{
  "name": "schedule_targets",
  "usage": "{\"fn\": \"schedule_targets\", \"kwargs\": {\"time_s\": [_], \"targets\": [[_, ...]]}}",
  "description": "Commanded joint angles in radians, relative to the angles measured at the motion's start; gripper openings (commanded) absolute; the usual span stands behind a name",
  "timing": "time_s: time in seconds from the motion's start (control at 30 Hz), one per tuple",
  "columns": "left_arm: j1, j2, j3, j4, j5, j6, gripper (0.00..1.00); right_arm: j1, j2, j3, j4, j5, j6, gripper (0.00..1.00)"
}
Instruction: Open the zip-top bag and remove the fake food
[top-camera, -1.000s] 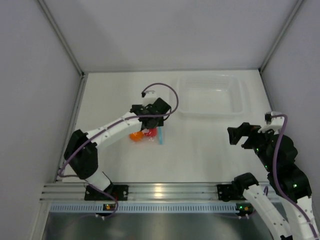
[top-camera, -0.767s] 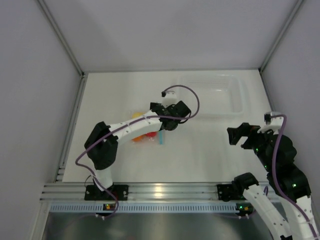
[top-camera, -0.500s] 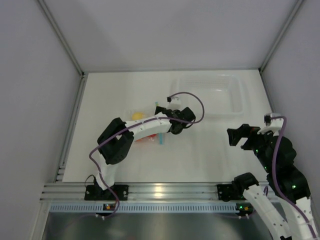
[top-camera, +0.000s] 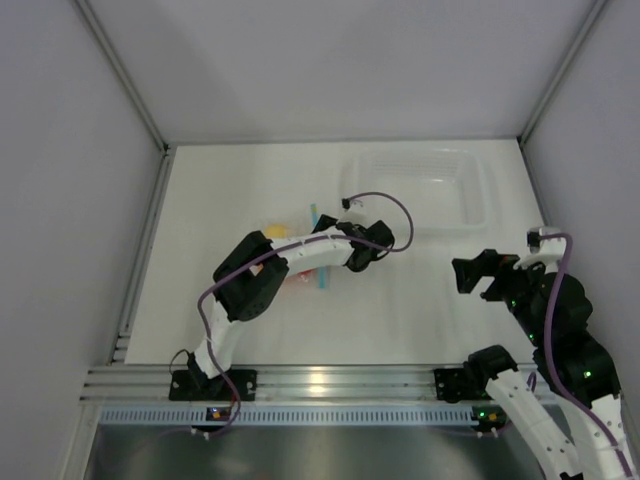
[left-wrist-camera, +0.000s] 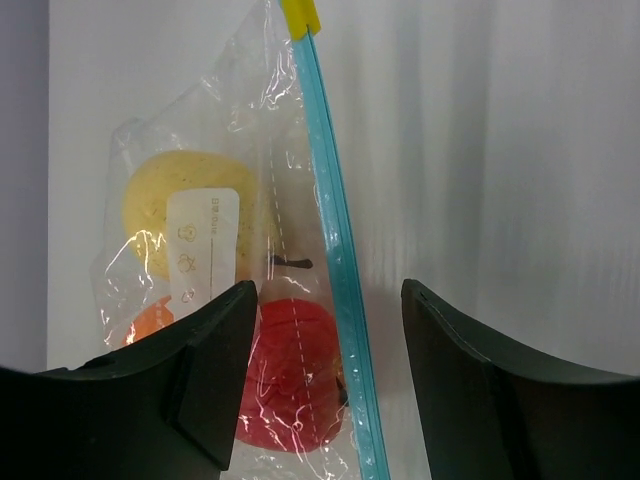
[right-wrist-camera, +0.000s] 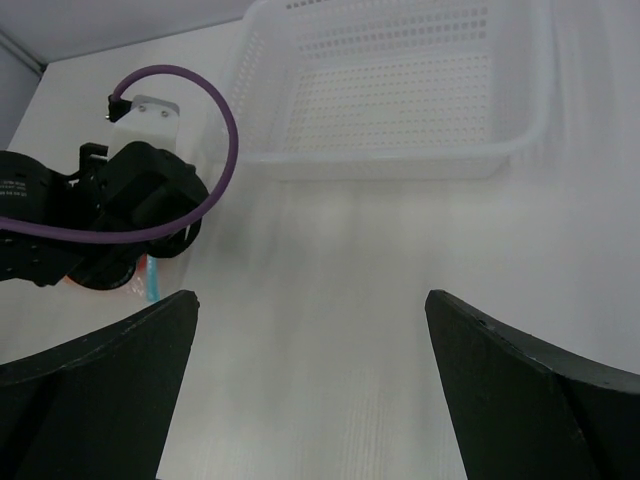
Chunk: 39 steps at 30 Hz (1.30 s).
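Note:
The zip-top bag (left-wrist-camera: 235, 110) lies flat on the white table, its light blue zip strip (left-wrist-camera: 335, 250) running away from the left wrist camera to a yellow slider (left-wrist-camera: 300, 15). The fake food is inside: a yellow fruit (left-wrist-camera: 150, 195), a red one (left-wrist-camera: 295, 370) and an orange one (left-wrist-camera: 150, 320). My left gripper (left-wrist-camera: 328, 290) is open, its jaws either side of the strip and the red fruit with a gap on both sides. In the top view the bag (top-camera: 290, 272) lies mostly under my left arm. My right gripper (top-camera: 478, 272) hangs open and empty, right of the bag.
A clear perforated basket (top-camera: 415, 228) stands at the back right, and the right wrist view shows the same basket (right-wrist-camera: 390, 160) ahead. My left wrist with its purple cable (right-wrist-camera: 130, 200) is at the left of that view. Grey walls enclose the table.
My left arm has swung right, across the bag, its elbow folding in. Its jaws have narrowed around the zip strip. The right arm has stayed put.

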Motion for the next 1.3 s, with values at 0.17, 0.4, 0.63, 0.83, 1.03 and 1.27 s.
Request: {"fn": "schedule_targets", "kwargs": {"time_s": [0.17, 0.4, 0.63, 0.83, 1.03, 1.27], "targets": [[0.023, 0.050, 0.043, -0.003, -0.053, 0.020, 0.46, 0.009, -0.015, 0.012, 0.059, -0.027, 0.015, 0.99], [0.028, -0.001, 0.012, -0.003, -0.063, 0.008, 0.08, 0.009, -0.017, -0.001, 0.063, -0.038, 0.017, 0.99], [0.039, -0.114, -0.002, 0.049, 0.005, 0.150, 0.00, 0.009, -0.012, -0.023, 0.076, -0.045, 0.018, 0.99], [0.081, -0.315, -0.068, 0.108, 0.255, 0.297, 0.00, 0.009, -0.010, -0.026, 0.088, -0.059, 0.020, 0.99], [0.082, -0.560, -0.135, 0.104, 0.512, 0.388, 0.00, 0.009, 0.005, -0.034, 0.138, -0.209, -0.008, 0.99], [0.082, -0.862, -0.215, 0.101, 0.850, 0.492, 0.00, 0.009, 0.045, -0.073, 0.318, -0.677, 0.003, 0.99]]}}
